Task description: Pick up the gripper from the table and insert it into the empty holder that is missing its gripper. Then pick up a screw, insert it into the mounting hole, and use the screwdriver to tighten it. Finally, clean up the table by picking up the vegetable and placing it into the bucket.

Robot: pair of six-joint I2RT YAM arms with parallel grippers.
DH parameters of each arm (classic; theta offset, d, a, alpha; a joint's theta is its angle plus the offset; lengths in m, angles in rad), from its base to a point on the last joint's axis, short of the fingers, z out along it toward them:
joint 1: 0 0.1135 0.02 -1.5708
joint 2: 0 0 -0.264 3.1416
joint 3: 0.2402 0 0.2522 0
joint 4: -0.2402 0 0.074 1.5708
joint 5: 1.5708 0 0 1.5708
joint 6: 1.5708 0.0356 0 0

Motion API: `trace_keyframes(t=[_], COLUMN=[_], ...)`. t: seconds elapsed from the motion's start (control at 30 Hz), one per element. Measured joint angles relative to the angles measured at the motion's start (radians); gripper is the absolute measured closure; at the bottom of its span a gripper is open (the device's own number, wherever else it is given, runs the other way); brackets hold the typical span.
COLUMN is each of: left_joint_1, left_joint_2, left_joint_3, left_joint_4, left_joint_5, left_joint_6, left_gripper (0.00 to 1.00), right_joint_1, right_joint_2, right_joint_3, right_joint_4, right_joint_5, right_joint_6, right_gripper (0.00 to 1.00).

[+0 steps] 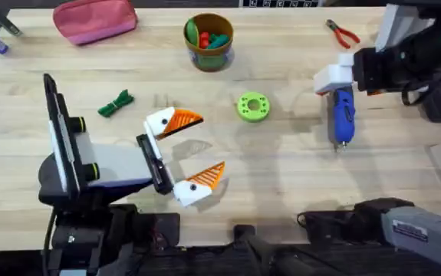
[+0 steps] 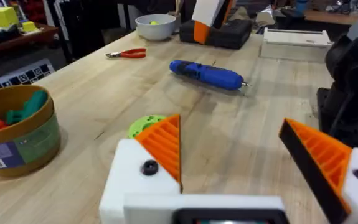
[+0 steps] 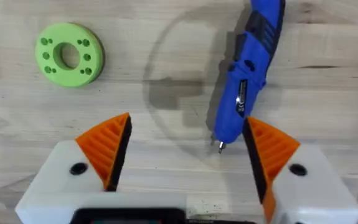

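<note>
The blue screwdriver (image 1: 341, 115) lies flat on the table at the right, with its tip (image 3: 221, 146) pointing toward the front edge. My right gripper (image 1: 337, 83) hovers over its handle end, open (image 3: 188, 149), and the shaft tip shows between the orange pads (image 3: 272, 152). At the table's middle my left gripper (image 1: 211, 142) is open and holds nothing (image 2: 228, 134). The dark green vegetable (image 1: 116, 103) lies left of it. The bucket (image 1: 208, 32) stands at the back centre with toys inside. The loose gripper piece, the empty holder and the screw are out of view.
A bright green ring disc (image 1: 252, 107) lies between the two grippers. Red-handled pliers (image 1: 343, 34) rest at the back right and a pink pouch (image 1: 95, 19) at the back left. A white bowl (image 2: 155, 26) sits beyond the pliers.
</note>
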State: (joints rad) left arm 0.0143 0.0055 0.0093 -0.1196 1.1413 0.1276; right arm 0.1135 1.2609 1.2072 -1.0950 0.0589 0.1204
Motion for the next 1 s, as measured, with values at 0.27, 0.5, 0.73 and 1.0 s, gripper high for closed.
trace_keyframes(t=[0.27,0.5,0.73,1.0], left_joint_1=[0.000,0.000,0.000,0.000], left_joint_2=[0.000,0.000,0.000,0.000], left_joint_3=[0.000,0.000,0.000,0.000], left_joint_4=[0.000,0.000,0.000,0.000], left_joint_5=[0.000,0.000,0.000,0.000], left_joint_6=[0.000,0.000,0.000,-0.013], left_gripper=[0.015,0.015,0.012,0.103], right_joint_1=[0.000,0.000,0.000,0.000], right_joint_2=[0.000,0.000,0.000,0.000], right_joint_3=[0.000,0.000,0.000,0.000], right_joint_4=[0.000,0.000,0.000,0.000], right_joint_5=[0.000,0.000,0.000,0.000], right_joint_6=[0.000,0.000,0.000,0.000], right_gripper=[0.008,0.008,0.008,0.007])
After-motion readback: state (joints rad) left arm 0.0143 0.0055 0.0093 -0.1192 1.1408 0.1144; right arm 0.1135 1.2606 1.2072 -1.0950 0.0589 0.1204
